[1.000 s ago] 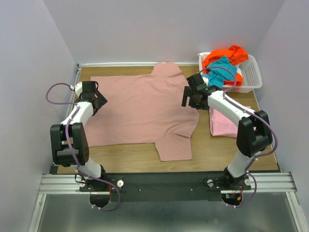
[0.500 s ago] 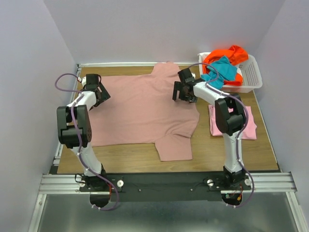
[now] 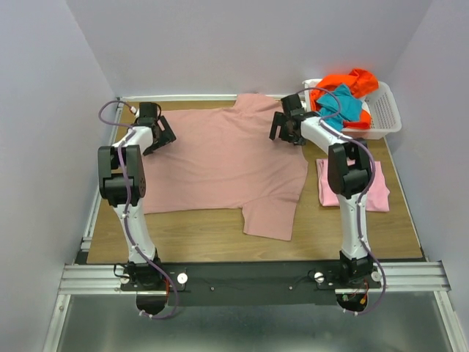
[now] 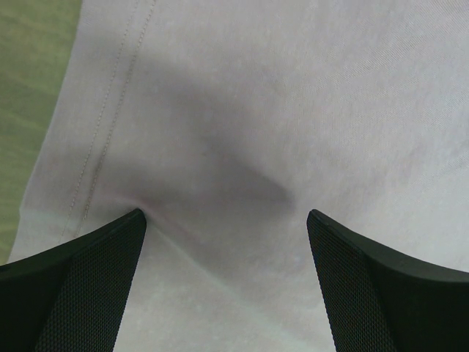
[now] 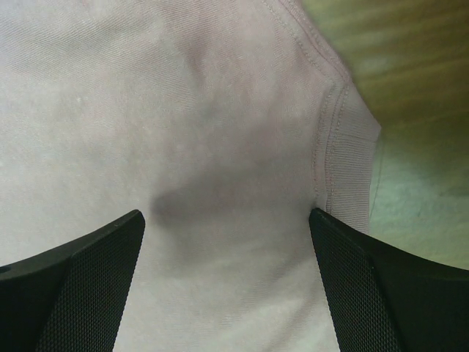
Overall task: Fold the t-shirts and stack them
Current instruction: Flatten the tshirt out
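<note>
A large dusty rose-mauve t-shirt (image 3: 220, 158) lies spread flat on the wooden table. My left gripper (image 3: 163, 136) is open just above its far left part, near a stitched hem; the cloth (image 4: 242, 147) fills the left wrist view between the fingers (image 4: 80, 282). My right gripper (image 3: 282, 132) is open above the shirt's far right edge, close to the ribbed collar (image 5: 344, 158). A folded light pink t-shirt (image 3: 352, 183) lies at the right. Orange (image 3: 344, 82) and teal (image 3: 344, 103) t-shirts are piled in the basket.
A white slotted plastic basket (image 3: 385, 110) stands at the far right corner, next to my right arm. Grey walls close in the table on the left, back and right. Bare wood (image 3: 198, 235) shows along the near edge.
Both arms have reached farther back and now are over the left and right ends of the mauve shirt. The shirt has shifted slightly towards the right, its lower sleeve with it.
</note>
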Motion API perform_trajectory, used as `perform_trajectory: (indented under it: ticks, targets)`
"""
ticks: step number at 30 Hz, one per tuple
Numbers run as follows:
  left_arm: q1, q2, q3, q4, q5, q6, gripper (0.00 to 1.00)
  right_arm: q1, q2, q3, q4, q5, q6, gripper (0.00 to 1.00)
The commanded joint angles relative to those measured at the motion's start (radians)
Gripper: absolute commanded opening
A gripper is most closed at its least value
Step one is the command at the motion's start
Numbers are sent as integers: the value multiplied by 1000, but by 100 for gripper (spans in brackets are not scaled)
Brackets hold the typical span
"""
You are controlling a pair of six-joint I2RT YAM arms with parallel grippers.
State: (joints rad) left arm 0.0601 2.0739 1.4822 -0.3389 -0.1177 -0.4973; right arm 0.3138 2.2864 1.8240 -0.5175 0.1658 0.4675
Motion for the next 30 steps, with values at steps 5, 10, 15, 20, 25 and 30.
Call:
perform_trajectory:
  ticks: [5,10,15,20,25,30]
  targets:
    - [-9,60,136,-83,23,5,99,-38,32,55,-18,-112,-76,100]
    - [-14,-72,84,-115,-26,-20,99,-32,-100,34,-15,-199,-128,100]
    - [-14,-371,-165,-143,-120,-133,99,10,-266,-100,22,-238,-158,100]
    - [-14,-647,-429,-233,-258,-312,99,34,-424,-264,69,-259,-119,100]
    - [15,-920,-699,-289,-271,-472,99,34,-616,-503,143,-249,-15,100]
    - [35,-1103,-875,-249,-243,-532,99,34,-763,-670,178,-236,29,100]
